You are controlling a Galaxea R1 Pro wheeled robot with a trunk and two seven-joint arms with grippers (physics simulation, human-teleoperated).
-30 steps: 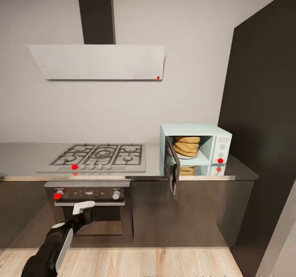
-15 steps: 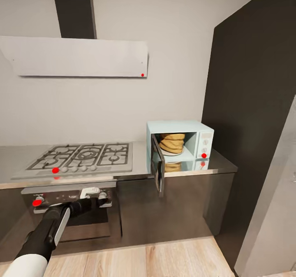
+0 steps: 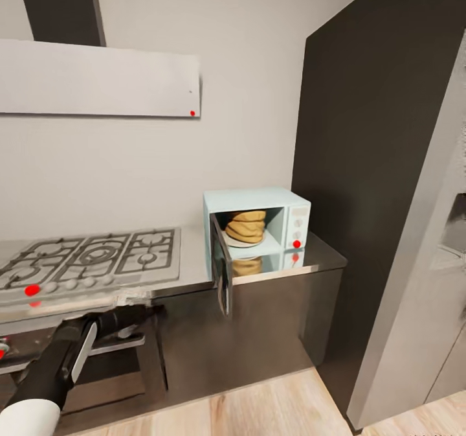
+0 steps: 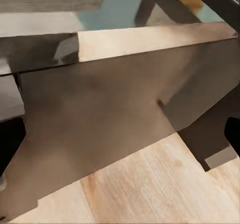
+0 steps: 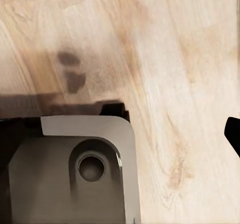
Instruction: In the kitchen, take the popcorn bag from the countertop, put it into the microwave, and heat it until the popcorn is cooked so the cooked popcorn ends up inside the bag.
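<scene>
The popcorn bag [image 3: 245, 226] sits inside the microwave [image 3: 257, 230] — on its turntable, door swung open — at the countertop's [image 3: 320, 254] right end. At nine o'clock of the microwave lies the gas hob [image 3: 90, 260]. The left gripper [image 3: 133, 308] hangs below the counter edge at seven o'clock; I cannot tell how either gripper's fingers stand.

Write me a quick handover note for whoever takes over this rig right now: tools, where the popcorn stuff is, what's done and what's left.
Left tool: raised in front of the oven below the hob, holding nothing; open or shut cannot be told.
Right tool: its camera faces the wooden floor; nothing held that can be seen, state unclear.
Popcorn bag: already inside the microwave, sitting on its plate.
Microwave: on the countertop beside the tall dark cabinet, door swung wide open.
Done: bag moved from countertop into microwave.
Left: shut the door, start the heating at the knobs on its right panel, wait until cooked.
</scene>
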